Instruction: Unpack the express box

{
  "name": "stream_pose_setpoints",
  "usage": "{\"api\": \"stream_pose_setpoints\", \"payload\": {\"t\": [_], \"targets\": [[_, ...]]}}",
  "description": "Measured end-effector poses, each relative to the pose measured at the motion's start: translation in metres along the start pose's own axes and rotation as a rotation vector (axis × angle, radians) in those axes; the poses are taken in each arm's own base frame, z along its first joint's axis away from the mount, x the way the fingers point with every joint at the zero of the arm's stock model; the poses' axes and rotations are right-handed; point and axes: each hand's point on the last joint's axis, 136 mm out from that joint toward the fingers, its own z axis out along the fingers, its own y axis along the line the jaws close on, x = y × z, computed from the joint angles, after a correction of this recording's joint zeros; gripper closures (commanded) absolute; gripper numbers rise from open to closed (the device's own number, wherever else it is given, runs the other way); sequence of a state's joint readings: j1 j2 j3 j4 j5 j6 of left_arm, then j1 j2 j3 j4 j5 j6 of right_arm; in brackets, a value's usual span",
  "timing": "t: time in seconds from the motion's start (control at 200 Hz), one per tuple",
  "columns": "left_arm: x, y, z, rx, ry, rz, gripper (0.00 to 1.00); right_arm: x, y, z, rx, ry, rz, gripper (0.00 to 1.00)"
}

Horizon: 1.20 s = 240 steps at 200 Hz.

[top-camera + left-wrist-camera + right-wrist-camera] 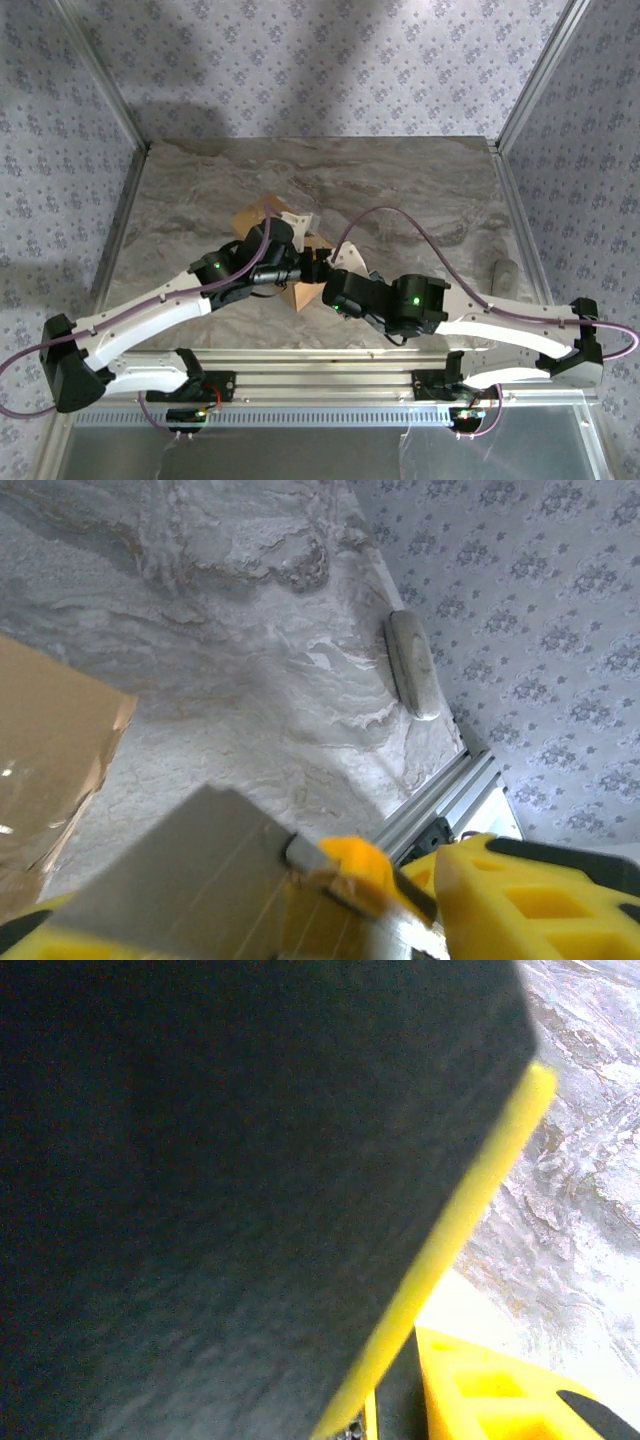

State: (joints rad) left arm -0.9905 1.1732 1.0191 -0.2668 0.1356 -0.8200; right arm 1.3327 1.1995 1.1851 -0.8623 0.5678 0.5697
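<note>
Just beneath left hand [306, 268], box [250, 220] (brown).

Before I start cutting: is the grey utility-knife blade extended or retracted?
Extended: a bare grey segmented blade juts from the yellow utility knife.

Soft overhead light, faint shadows on wall [300, 70]; right wrist view dark, blurred, perhaps defocused.

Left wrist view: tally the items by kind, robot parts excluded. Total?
cardboard box: 1
utility knife: 1, blade out
grey oblong object: 1, lying on the table
Total: 3
</note>
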Motion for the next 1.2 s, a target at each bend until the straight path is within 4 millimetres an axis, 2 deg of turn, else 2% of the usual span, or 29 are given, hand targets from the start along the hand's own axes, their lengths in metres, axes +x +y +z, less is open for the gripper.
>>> {"api": "stream_pose_setpoints", "payload": {"t": [0.12, 0.195, 0.25, 0.345, 0.43, 0.525, 0.59, 0.775, 0.87, 0.93, 1.035, 1.144, 1.199], "targets": [[-0.004, -0.005, 0.002, 0.017, -0.011, -0.008, 0.68, -0.001, 0.0, 0.0, -0.002, -0.002, -0.001, 1.0], [-0.006, -0.008, 0.002, 0.031, -0.018, -0.013, 0.87, -0.001, 0.0, 0.0, -0.001, -0.004, 0.001, 1.0], [-0.012, -0.019, -0.001, 0.074, -0.031, -0.038, 1.0, -0.002, -0.002, 0.0, 0.006, -0.009, 0.02, 0.97], [-0.019, -0.028, -0.006, 0.1, -0.056, -0.04, 1.0, -0.009, -0.004, -0.002, 0.013, -0.037, 0.038, 0.81], [-0.019, -0.028, -0.007, 0.102, -0.061, -0.042, 1.0, -0.01, -0.005, -0.004, 0.007, -0.044, 0.043, 0.73], [-0.02, -0.028, -0.008, 0.103, -0.067, -0.043, 1.0, -0.01, -0.004, -0.005, -0.006, -0.054, 0.055, 0.47], [-0.021, -0.024, -0.01, 0.093, -0.074, -0.036, 1.0, -0.008, -0.005, -0.005, -0.014, -0.059, 0.063, 0.39], [-0.042, -0.002, -0.025, 0.034, -0.145, -0.031, 1.0, -0.011, -0.012, -0.02, -0.09, -0.125, 0.138, 0.32], [-0.064, 0.01, -0.041, -0.016, -0.207, -0.021, 1.0, -0.012, -0.023, -0.03, -0.136, -0.172, 0.2, 0.31], [-0.082, 0.01, -0.051, -0.033, -0.255, -0.01, 1.0, -0.015, -0.03, -0.035, -0.173, -0.208, 0.249, 0.3], [-0.116, -0.004, -0.075, -0.031, -0.355, 0.023, 1.0, -0.026, -0.038, -0.042, -0.26, -0.283, 0.345, 0.27], [-0.154, -0.033, -0.108, 0.008, -0.483, 0.069, 1.0, -0.046, -0.044, -0.047, -0.363, -0.376, 0.43, 0.26], [-0.171, -0.049, -0.125, 0.036, -0.551, 0.087, 1.0, -0.062, -0.048, -0.05, -0.415, -0.433, 0.466, 0.25]]}}
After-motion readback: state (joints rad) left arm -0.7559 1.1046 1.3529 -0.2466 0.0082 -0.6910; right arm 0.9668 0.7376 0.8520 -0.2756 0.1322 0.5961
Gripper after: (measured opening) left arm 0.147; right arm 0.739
